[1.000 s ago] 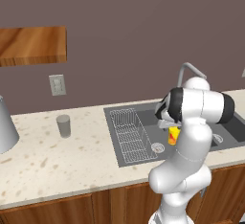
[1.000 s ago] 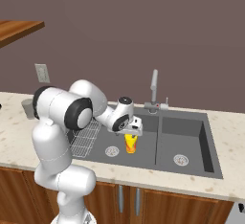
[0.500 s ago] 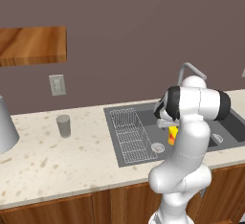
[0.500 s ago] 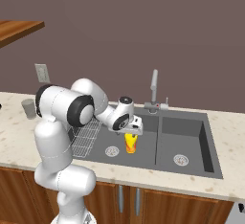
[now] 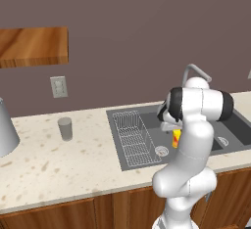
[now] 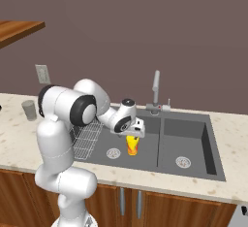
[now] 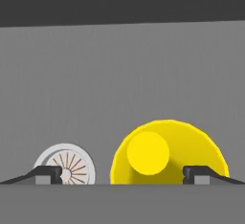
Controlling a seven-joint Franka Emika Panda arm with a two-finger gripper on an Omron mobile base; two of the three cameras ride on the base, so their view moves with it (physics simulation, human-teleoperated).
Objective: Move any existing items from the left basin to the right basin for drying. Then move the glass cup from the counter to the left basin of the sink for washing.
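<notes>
Far left on the beige counter (image 5: 73, 169), near a large grey cone-shaped object (image 5: 6, 130): the glass cup (image 5: 64, 128), upright and untouched, well apart from the sink (image 6: 160, 146). Further right, set into that counter, the wider left basin (image 6: 147, 138) with its wire rack (image 5: 132, 137) along the left side and a round drain (image 6: 113, 153) on the floor. Just beside that drain, upright on the basin floor: the yellow cup (image 6: 131, 145) with its red-orange band. Directly above it, the gripper (image 7: 122, 173), fingers spread wide and empty, one dark tip over the drain and the other over the cup's far edge, so the cup sits off-centre between them, nearer one finger.

Compared with half a second and a full second ago: almost no change, arm in nearly the same pose over the cup, jaws equally wide throughout, cup in the same spot. Probably a final line-up or slow descent before a grasp; nothing lifted yet.

Right of the divider, past the faucet (image 6: 156, 92): the narrower right basin (image 6: 186, 143), only its own drain inside. First half of the task not yet done; cup transfer not begun.
</notes>
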